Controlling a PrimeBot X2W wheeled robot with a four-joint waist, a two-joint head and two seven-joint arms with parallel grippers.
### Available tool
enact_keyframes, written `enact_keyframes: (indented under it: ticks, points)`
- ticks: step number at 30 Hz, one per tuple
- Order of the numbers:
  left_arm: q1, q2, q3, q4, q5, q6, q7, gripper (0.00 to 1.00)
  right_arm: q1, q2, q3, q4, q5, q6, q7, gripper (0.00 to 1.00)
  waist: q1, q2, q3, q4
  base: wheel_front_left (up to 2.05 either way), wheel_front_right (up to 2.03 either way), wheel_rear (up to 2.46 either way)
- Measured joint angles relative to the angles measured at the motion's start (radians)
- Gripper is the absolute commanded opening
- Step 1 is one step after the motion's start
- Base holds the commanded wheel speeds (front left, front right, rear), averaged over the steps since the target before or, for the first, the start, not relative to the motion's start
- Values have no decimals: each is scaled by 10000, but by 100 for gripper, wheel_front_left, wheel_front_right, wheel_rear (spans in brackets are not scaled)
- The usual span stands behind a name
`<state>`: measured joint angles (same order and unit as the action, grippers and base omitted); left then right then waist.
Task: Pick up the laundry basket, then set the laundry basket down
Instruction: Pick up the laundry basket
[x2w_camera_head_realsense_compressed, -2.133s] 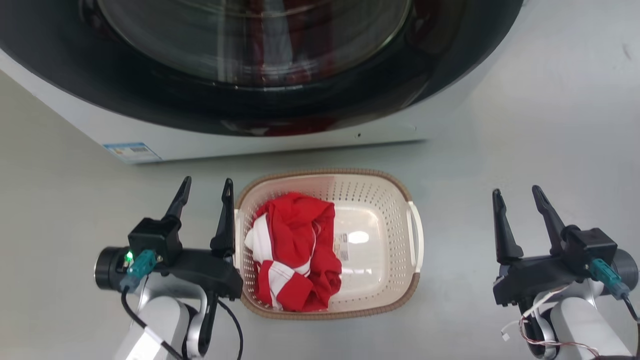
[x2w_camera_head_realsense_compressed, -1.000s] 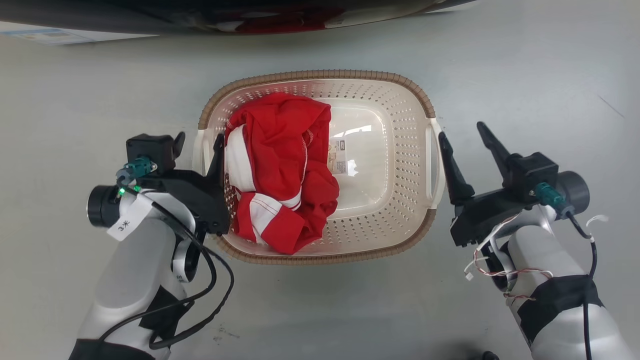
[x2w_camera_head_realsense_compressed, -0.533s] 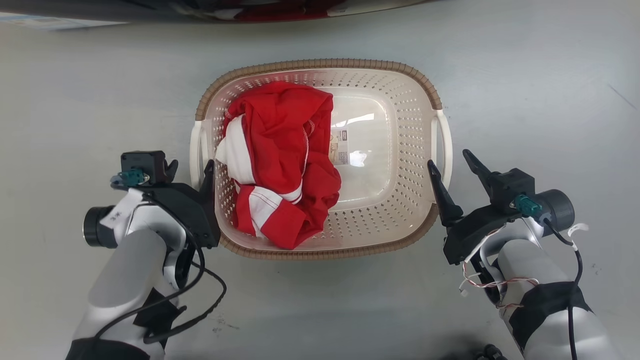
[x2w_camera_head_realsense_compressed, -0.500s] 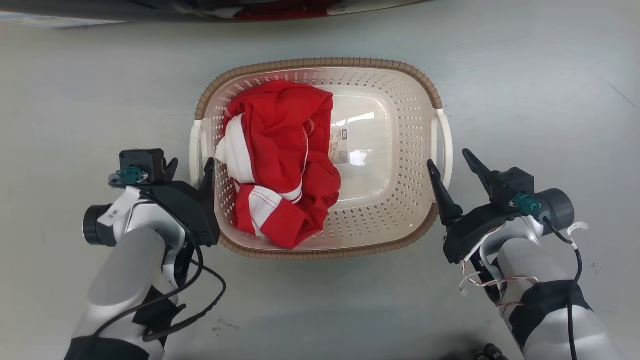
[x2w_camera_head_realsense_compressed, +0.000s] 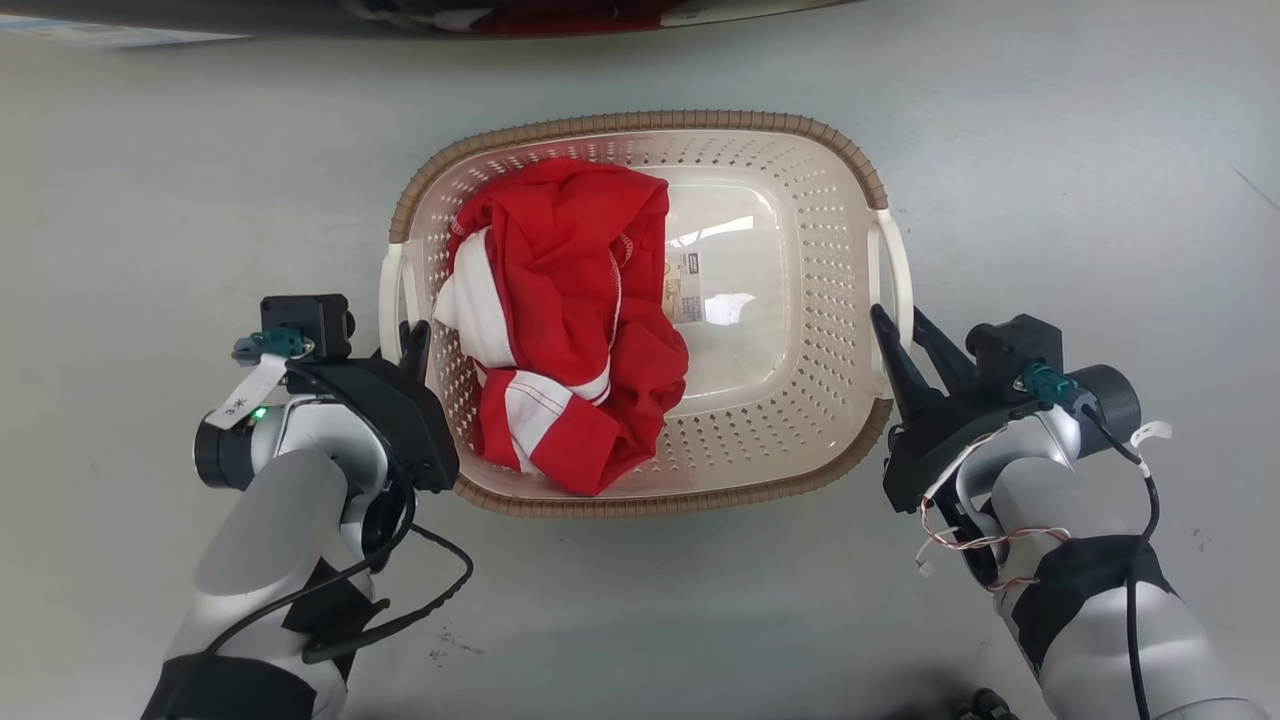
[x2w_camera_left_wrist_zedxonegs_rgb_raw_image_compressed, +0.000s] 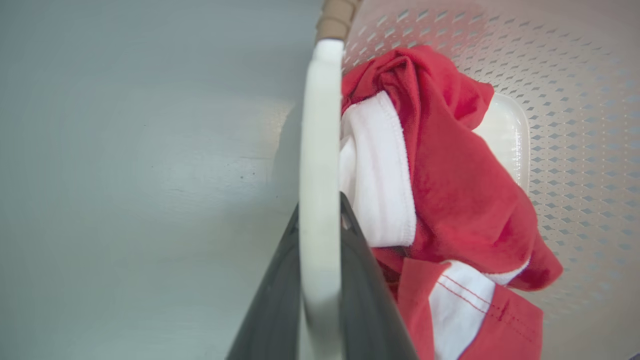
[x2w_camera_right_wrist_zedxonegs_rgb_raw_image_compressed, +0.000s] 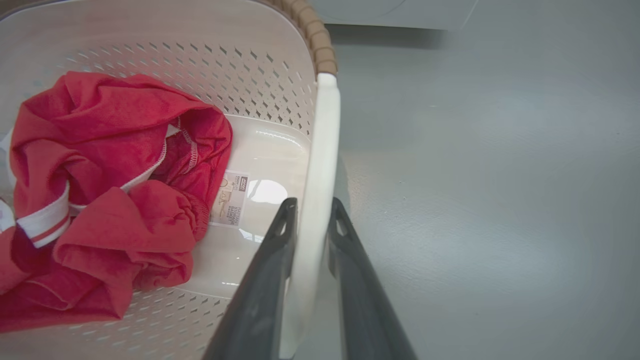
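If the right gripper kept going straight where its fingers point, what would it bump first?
Probably the laundry basket: the right gripper straddles its white handle, with the brown rim straight ahead.

We see the laundry basket (x2w_camera_head_realsense_compressed: 800, 400) as smooth cream plastic, glossy on its base, its brown rim (x2w_camera_head_realsense_compressed: 640, 122) ribbed in a woven look. The handle (x2w_camera_right_wrist_zedxonegs_rgb_raw_image_compressed: 320, 165) at three o'clock shines white. The garment (x2w_camera_head_realsense_compressed: 560, 300) is soft matt cloth; the label (x2w_camera_head_realsense_compressed: 685, 290) is perhaps paper. The floor (x2w_camera_head_realsense_compressed: 1050, 150) is smooth, faintly sheened.

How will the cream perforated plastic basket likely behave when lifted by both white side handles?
Probably stiff: the cream perforated plastic laundry basket looks rigidly moulded. May dip leftward, since the crumpled red-and-white garment sits on that side.
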<state>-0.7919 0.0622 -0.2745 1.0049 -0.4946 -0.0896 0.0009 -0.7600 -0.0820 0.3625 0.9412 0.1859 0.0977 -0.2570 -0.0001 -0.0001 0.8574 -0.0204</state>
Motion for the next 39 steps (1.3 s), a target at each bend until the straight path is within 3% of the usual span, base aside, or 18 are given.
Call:
enact_keyframes:
  ticks: [16,39]
  points:
    - [9,-318,-562,1243,33,-249,155,0,-39,23,67,1505,433,330,165,0,1,0,-952,34,0,0,0]
    - [622,-606,-917,2412,-368,-339,1442,0,769,196,780,2696,1346,426,1258,0,-1,0,-3857,40,0,0,0]
